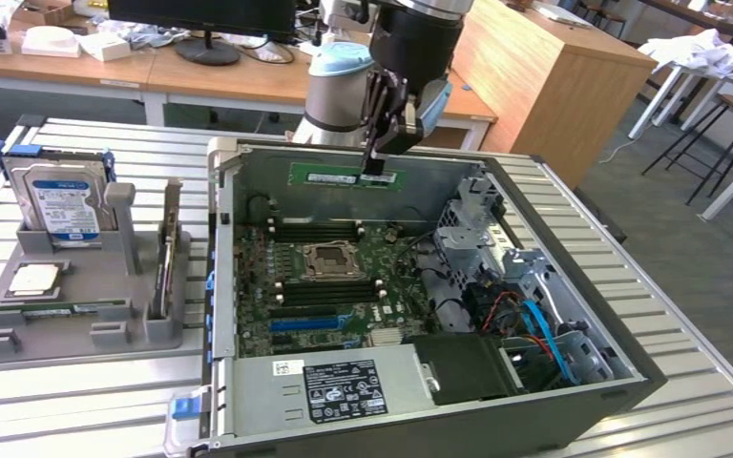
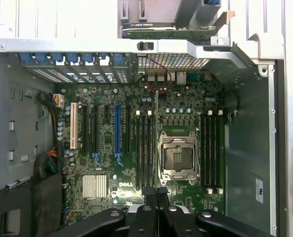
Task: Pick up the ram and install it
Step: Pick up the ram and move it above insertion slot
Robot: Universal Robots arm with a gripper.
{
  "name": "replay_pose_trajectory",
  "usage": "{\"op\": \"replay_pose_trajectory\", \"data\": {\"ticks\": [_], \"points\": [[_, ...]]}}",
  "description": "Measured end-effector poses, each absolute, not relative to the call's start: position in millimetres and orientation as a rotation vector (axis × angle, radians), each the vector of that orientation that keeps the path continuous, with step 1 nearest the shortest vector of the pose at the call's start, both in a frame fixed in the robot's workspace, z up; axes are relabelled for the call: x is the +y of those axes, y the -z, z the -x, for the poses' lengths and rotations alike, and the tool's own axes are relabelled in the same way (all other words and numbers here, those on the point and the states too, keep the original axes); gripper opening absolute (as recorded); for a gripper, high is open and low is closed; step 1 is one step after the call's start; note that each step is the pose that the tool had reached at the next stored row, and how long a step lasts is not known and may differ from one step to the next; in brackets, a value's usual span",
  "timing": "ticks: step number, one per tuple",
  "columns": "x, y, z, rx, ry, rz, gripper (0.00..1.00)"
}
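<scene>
The ram (image 1: 335, 176) is held up in the air by the gripper (image 1: 377, 175). The jaws are pinched tight on it, near the end that lies at 3 o'clock in the exterior view. The ram hangs below the jaws, high over the open case (image 1: 252, 181).

Its long side runs from 9 to 3 o'clock in the exterior view. The black slots (image 1: 328, 232) on the board are laid the same way, so the ram and the slots point alike. In the wrist view the ram (image 2: 156, 133) is seen edge-on as a thin line reaching out from the gripper (image 2: 156, 193). It seems to hang over the strip between a row of slots (image 2: 142, 148) and the socket (image 2: 177, 158). The board is not touched by it.

The board lies flat deep in the case, with walls all around. Wires are bunched at 3 o'clock from the socket in the exterior view. The case is set on a slatted table (image 1: 87, 401). A gray tray (image 1: 73, 334) is seen at 9 o'clock from the case, and a second green stick (image 1: 68, 309) lies on it.
</scene>
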State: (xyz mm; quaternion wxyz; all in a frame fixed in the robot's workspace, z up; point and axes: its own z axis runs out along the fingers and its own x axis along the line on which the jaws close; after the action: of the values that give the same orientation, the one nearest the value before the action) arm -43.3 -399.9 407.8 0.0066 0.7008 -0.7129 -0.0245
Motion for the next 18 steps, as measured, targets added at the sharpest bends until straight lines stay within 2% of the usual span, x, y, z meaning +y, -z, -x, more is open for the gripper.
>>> {"op": "replay_pose_trajectory", "data": {"ticks": [18], "points": [[-399.9,-405.0,39.5,-2.230,0.077,-2.192,0.11]]}}
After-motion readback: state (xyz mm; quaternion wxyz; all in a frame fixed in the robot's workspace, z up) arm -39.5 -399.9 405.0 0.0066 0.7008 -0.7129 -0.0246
